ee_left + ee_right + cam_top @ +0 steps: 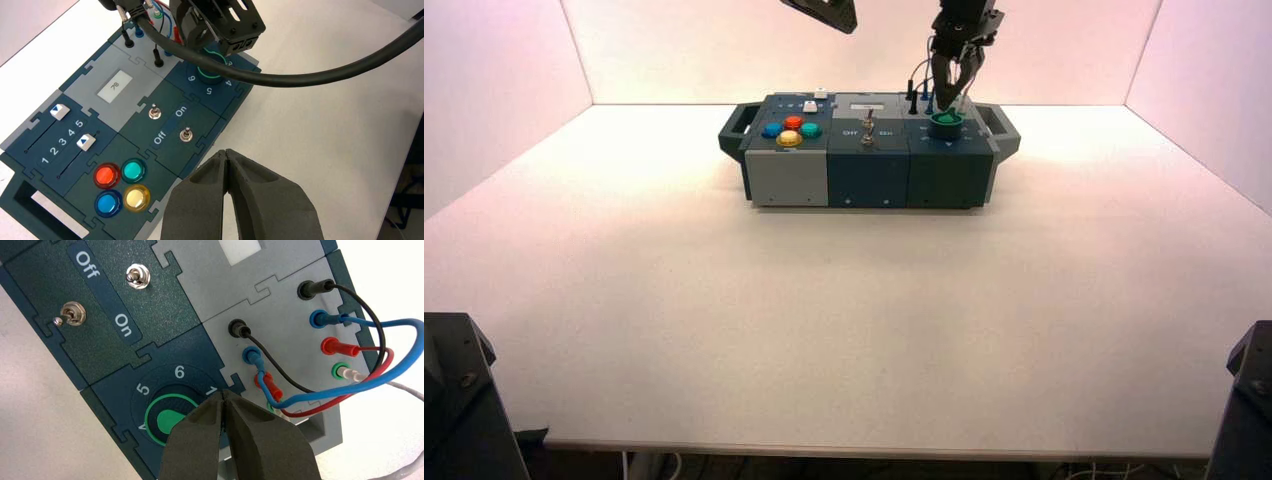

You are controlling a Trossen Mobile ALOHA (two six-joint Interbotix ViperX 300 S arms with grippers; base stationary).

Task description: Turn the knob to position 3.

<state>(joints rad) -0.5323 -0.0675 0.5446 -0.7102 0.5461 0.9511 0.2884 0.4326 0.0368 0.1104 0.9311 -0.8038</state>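
- High view: the right end effector (946, 103) is hanging right above the knob (947, 118), which is sitting on the right part of the box (867, 180), near its front edge. The left end effector (846, 24) is idling up behind the box, at the top edge of this view. The box is resting on the table (844, 320).
- Left wrist view: the left end effector's own two fingers (195, 200) are pressing together with nothing between them. The other arm (220, 25) is reaching over the numbered dial and partly covering the knob.
- Right wrist view: the right end effector's fingers (195, 440) are also meeting at the tips, holding nothing that is showing, and are hiding part of the knob. The numbers 4, 5, 6 and 1 are showing around it; 3 is not showing, and the knob's pointed tip is hiding, so its setting is impossible to tell.
- The step in hand, it seems, is lining up with the knob. The next move is likely calling for opening the fingers, straddling the knob's raised middle, closing gently and twisting until the pointer is facing 3.
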